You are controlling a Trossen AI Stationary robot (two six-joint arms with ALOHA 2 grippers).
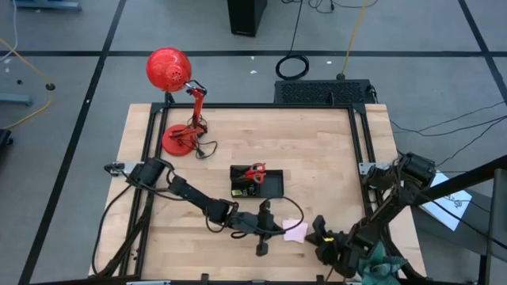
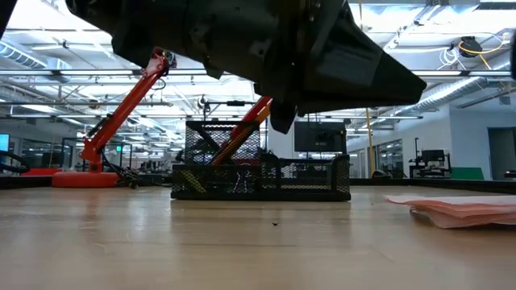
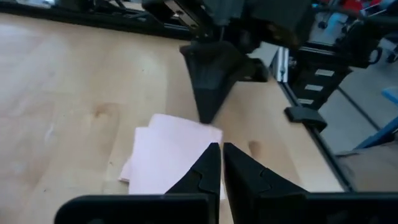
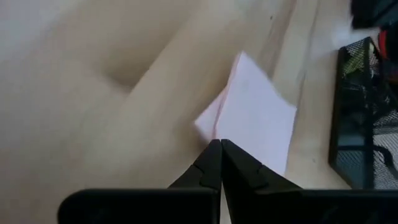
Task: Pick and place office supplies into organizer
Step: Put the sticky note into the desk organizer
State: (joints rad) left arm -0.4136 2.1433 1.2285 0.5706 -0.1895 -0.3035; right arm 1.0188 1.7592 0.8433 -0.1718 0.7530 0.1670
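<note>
The pale pink sticky-note pad [image 1: 295,230] lies flat on the wooden counter [image 1: 317,150], near its front edge, with its sheets a little fanned out. It is well apart from the black mesh organizer [image 1: 273,187], which stands near the middle of the counter. In the organizer the red-handled scissors [image 1: 254,172] stick up from one compartment, and a small yellow-green piece [image 1: 235,191] shows at its left end.

The left gripper [image 1: 271,226] is just beside the pad, on its left side. In the left wrist view its fingers [image 3: 205,168] are pressed together, with only a thin slit between the tips, and they hold nothing. The tips are over the near edge of the pad; whether they touch it I cannot tell.

The right gripper [image 1: 319,230] is just beside the pad on the other side. Its fingers [image 4: 211,163] are also pressed together and empty, pointing at the pad's corner.

A red desk lamp [image 1: 169,70] stands at the far left corner of the counter.
</note>
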